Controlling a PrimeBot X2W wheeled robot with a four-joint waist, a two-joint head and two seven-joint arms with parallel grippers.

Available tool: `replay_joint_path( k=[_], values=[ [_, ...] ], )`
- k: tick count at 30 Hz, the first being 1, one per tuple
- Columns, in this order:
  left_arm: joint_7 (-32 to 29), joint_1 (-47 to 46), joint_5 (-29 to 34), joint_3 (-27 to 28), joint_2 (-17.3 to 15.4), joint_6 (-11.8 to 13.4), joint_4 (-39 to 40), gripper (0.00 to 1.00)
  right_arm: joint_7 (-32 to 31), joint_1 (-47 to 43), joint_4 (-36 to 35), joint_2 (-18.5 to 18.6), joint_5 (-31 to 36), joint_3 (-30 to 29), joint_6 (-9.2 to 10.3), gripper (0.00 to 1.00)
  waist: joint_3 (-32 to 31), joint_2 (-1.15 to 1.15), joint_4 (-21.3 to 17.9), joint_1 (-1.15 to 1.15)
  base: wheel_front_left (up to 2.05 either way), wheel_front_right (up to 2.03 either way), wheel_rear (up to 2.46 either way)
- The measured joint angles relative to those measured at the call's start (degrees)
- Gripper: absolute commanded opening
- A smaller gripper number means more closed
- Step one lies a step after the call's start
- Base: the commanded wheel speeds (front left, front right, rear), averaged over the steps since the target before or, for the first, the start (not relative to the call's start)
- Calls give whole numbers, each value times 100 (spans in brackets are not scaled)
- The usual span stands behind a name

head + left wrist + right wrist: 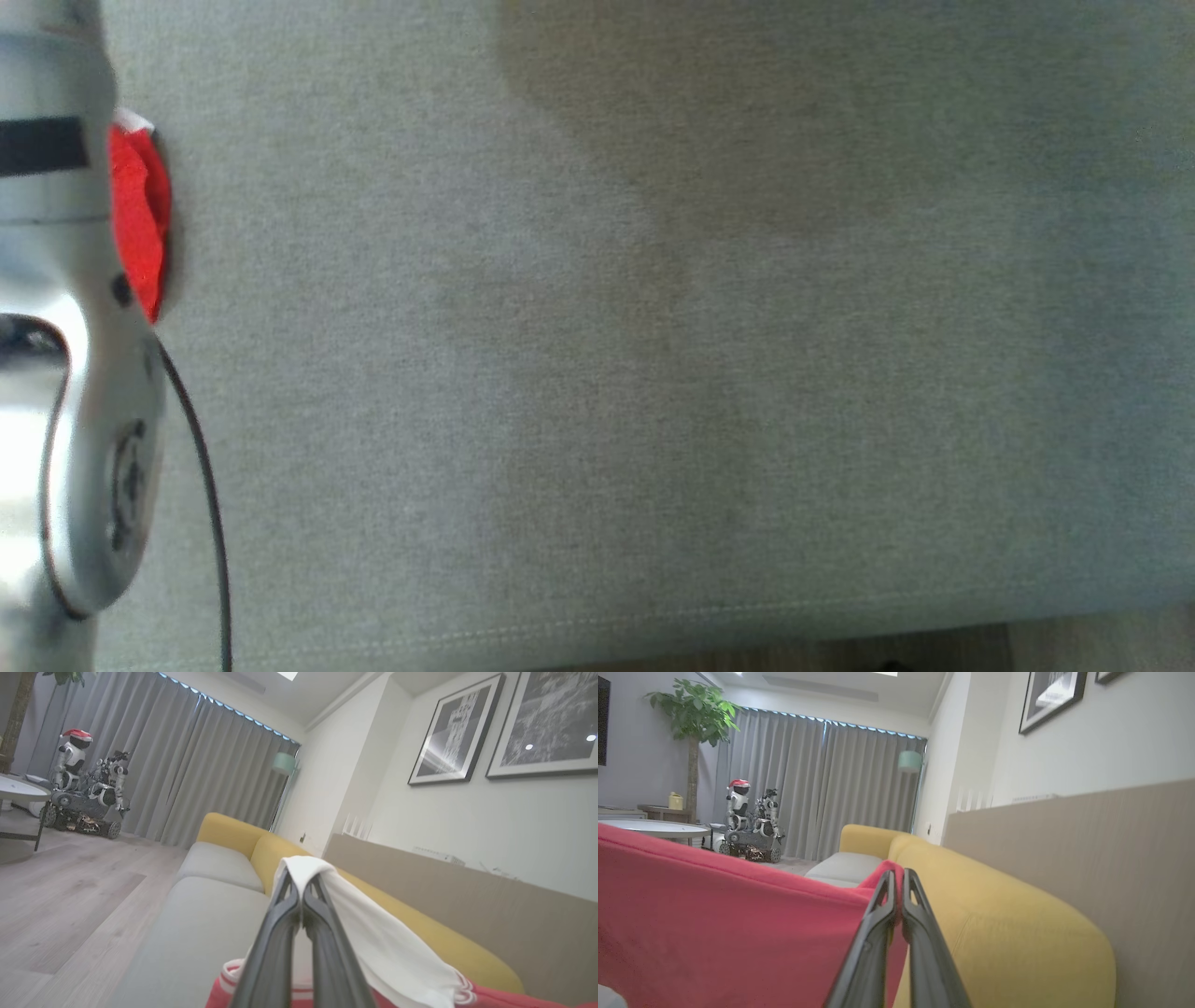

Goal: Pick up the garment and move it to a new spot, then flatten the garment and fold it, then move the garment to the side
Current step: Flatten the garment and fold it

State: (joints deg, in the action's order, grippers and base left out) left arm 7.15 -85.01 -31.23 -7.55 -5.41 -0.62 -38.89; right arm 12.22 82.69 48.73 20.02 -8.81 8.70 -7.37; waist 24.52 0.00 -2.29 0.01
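The garment is red with white parts. In the left wrist view my left gripper (301, 884) is shut on a white part of the garment (383, 947), which drapes down to a red, white-striped edge at the bottom. In the right wrist view my right gripper (896, 882) is shut on a red edge of the garment (714, 924), which stretches taut to the left. The head view shows a sliver of red garment (138, 219) beside a pale forearm (65, 373) at the far left, above the grey sofa seat (653, 373).
A yellow sofa back (994, 914) runs beside the grey cushions (210, 905). Wooden floor (70, 891) lies to the left, with a round white table (654, 828), a wheeled robot display (84, 802), a potted plant (693, 718) and curtains behind. The seat's front edge (747, 616) shows low in the head view.
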Motion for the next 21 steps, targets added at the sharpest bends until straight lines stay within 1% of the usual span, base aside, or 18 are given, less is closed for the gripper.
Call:
replay_joint_path(
  k=[3,6,9,10,11,12,15,18,19,20,21],
  values=[
    [143,148,77,-162,-1,-129,-378,0,100,-154,423,-86,-126,101,0,0,92,0,60,-1,0,0,0],
    [313,517,188,-325,-9,-268,-621,0,158,-573,748,-244,-355,263,0,0,154,0,102,1,0,0,0],
    [434,1090,190,-437,-15,-333,-822,0,198,-1159,980,-390,-600,520,0,0,119,0,139,-1,0,0,0],
    [466,1282,200,-492,-33,-354,-880,0,199,-1329,1036,-396,-681,608,0,0,90,0,150,-1,0,0,0],
    [466,1282,200,-492,-33,-354,-880,0,199,-1329,1036,-396,-681,608,0,0,90,0,150,-1,0,0,0],
    [488,1477,244,-541,-66,-403,-944,0,199,-1480,1094,-394,-743,720,0,0,51,0,157,-1,0,0,0],
    [514,2065,266,-675,-193,-515,-1107,0,199,-1887,1205,-371,-937,1017,0,0,-101,0,168,-1,0,0,0],
    [476,2691,265,-873,-423,-630,-1276,0,200,-2200,1284,-315,-1213,1262,0,0,-290,0,172,-1,0,0,0],
    [421,2909,263,-946,-505,-647,-1318,0,198,-2306,1312,-294,-1294,1350,0,0,-362,0,171,-1,0,0,0],
    [259,3321,158,-1092,-632,-653,-1367,0,134,-2536,1340,-260,-1445,1601,0,0,-518,0,170,-1,0,0,0],
    [166,3511,116,-1205,-692,-654,-1363,0,97,-2669,1338,-238,-1480,1762,0,0,-602,0,169,-1,0,0,0]
  ],
)
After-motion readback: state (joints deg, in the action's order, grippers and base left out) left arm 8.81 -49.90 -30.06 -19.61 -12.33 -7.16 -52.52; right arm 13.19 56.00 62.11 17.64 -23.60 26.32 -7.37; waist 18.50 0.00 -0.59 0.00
